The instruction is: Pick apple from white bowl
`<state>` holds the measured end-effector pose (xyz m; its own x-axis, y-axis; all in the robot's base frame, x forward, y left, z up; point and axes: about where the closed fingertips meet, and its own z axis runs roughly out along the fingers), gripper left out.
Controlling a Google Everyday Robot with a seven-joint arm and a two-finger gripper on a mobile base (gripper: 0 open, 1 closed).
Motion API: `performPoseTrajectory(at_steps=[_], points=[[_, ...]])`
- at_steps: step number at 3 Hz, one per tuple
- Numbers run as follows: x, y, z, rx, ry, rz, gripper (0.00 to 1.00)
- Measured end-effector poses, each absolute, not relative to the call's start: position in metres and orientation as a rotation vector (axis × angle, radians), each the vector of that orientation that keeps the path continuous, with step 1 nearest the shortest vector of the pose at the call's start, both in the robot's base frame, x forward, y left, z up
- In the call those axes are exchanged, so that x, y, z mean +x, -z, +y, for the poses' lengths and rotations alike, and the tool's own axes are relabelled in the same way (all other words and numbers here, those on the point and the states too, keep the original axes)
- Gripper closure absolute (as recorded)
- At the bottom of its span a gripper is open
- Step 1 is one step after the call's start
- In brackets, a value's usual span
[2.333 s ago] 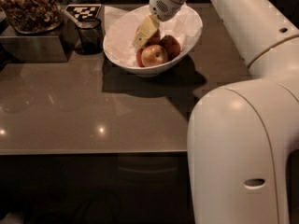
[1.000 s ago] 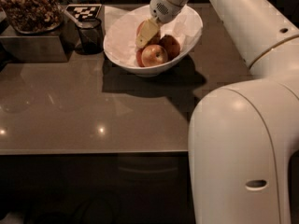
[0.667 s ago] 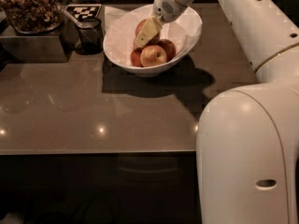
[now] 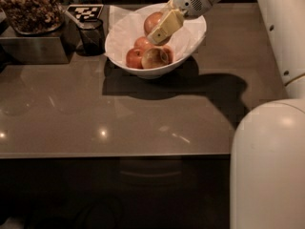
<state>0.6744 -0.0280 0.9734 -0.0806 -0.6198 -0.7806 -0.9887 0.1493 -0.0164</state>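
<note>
**Hovering at the white bowl, gripper against the top apple**

From my station, the white bowl (image 4: 138, 71) sits toward the back of the brown table (image 4: 119, 120). It is wide and glossy, with a slanted rim that rises higher at the rear, and it is lined with crinkled white paper (image 4: 125, 27). Inside it I count several round fruits. The apple (image 4: 152, 18), reddish-orange with a pale sheen, sits highest, up near the back wall. Below it is a red apple (image 4: 135, 57) at the front left. Beside that one lies a yellower apple (image 4: 155, 57) showing a stem dimple. Another reddish one (image 4: 141, 43) sits between them and the top apple.

The gripper (image 4: 162, 30) is inside the bowl's rim. Its flat, pale yellow end slants down to the left and lies against the apple's lower right side. That end covers part of the fruit, so I cannot tell whether the gripper is clamped on the apple or only touching it.

Left of the bowl and just beside it stands a small dark cup (image 4: 91, 35); I cannot see what is in it. A checkered marker card (image 4: 85, 11) lies just behind the cup. Farther left, a clear container on a metal box (image 4: 33, 49) holds a heap of brown, lumpy snack pieces (image 4: 28, 6), and the frame cuts it off. The smooth white arm (image 4: 281, 37) and body shell (image 4: 267, 171) fill the right side.
</note>
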Motion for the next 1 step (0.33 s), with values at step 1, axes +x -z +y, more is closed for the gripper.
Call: performPoseTrajectory(at_steps=[1], points=[[0.6438, -0.9855, -0.0544, -1.521, -0.767, 1.736, 0.89]])
